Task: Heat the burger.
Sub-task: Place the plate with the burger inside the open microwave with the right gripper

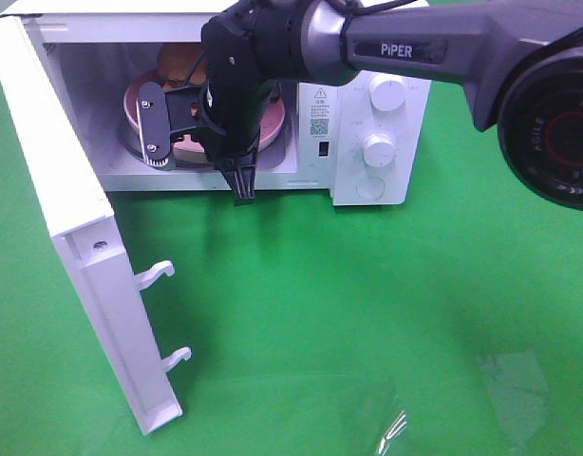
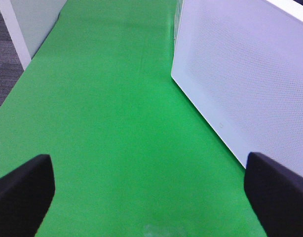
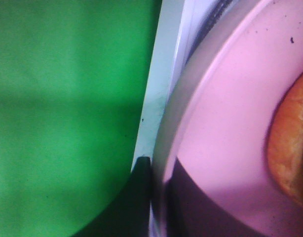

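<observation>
The white microwave oven (image 1: 367,142) stands at the back of the green cloth-covered table (image 1: 367,313), with its white door (image 1: 73,237) swung wide towards the left. Two white latch hooks (image 1: 154,274) stick out from the door's inner edge. Inside the cavity lies the round pink plate (image 1: 132,106), and on it sits the burger with a glossy golden-brown bun (image 1: 182,62), towards the back of the plate and partly hidden by the arm.

The right arm, dark grey with a black wrist, reaches in from the right edge of the high view, passes above the two white control knobs (image 1: 386,93) and bends down at the oven's opening. Its right gripper (image 1: 242,190) slants down over the front sill, with its black jaws pressed together into one narrow tip. In the right wrist view one dark fingertip (image 3: 136,207) lies just beside the plate's rim (image 3: 225,113), with the bun's edge (image 3: 292,148) further in. Whether the tip pinches the rim I cannot tell.

The left gripper (image 2: 150,192) hangs well above bare green cloth, its two black finger pads (image 2: 23,192) spread far apart with nothing between them. The perforated outer face of the door (image 2: 240,74) stands just beside it.
</observation>
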Tool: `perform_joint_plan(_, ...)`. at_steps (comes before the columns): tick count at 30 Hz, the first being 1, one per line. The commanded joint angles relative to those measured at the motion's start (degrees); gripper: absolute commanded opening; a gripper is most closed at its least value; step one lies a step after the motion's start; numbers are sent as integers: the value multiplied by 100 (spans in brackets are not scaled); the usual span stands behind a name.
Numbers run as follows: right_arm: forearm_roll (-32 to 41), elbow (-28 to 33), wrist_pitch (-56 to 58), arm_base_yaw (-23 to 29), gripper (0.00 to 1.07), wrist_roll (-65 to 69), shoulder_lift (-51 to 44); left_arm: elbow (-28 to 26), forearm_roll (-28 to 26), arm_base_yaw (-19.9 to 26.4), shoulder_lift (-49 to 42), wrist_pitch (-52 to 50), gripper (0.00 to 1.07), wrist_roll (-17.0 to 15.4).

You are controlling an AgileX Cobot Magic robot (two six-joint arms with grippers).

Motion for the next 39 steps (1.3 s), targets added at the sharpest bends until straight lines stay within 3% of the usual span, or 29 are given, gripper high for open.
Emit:
perform_joint_plan(1, -212, -120, -481, -57, 1, -34, -74, 11, -6, 11, -80, 0, 96, 0)
perform_joint_plan(39, 69, -115, -768, 11, 6, -178, 52, 11, -6, 11, -80, 0, 96, 0)
